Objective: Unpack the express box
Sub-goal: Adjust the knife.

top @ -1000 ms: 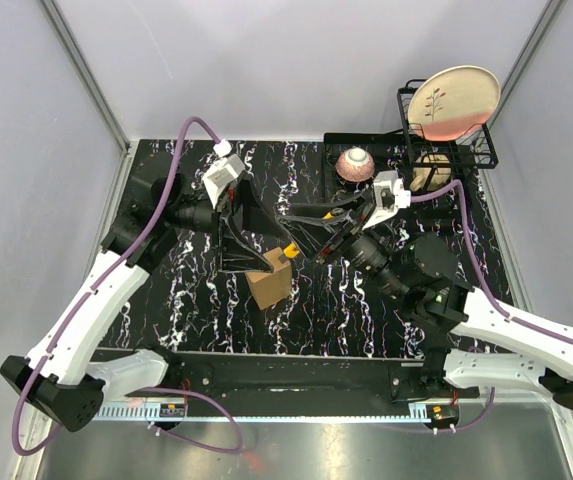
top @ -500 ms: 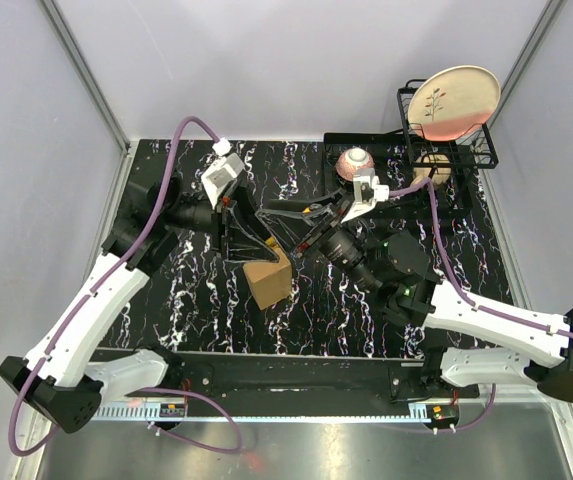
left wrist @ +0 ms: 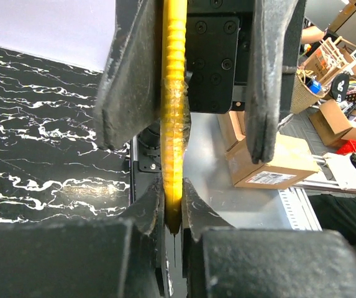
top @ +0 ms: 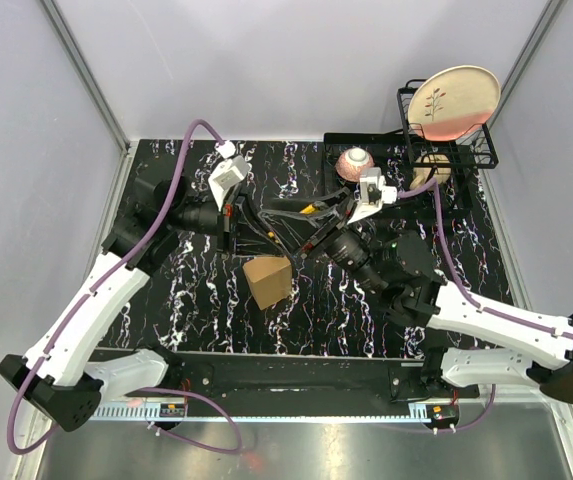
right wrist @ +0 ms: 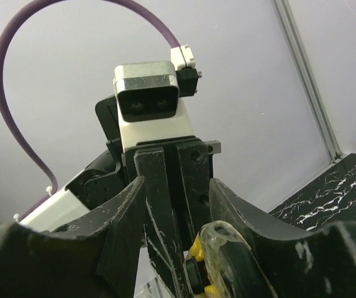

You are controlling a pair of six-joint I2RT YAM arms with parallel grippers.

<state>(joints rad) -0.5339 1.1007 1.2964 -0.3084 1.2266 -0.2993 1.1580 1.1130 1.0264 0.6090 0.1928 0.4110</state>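
On the black marbled table point(top: 196, 300) I am logging: small brown cardboard express box point(top: 268, 282) sitting near centre, contents hidden; black wire rack point(top: 486, 150) holding a cream plate point(top: 456, 100); pink bowl point(top: 355, 163) beside it. Behind the box, the left gripper point(left wrist: 173, 217) is clamping a yellow utility knife point(left wrist: 173, 124) and the right gripper is open around it.

pale lilac walls point(top: 296, 60) close in on three sides, a metal post point(top: 86, 75) at each back corner. black table point(top: 336, 310), white-veined, under soft even light. steel strip point(top: 366, 450) along its near edge. past the table, left wrist view, a few cardboard boxes point(left wrist: 271, 164).
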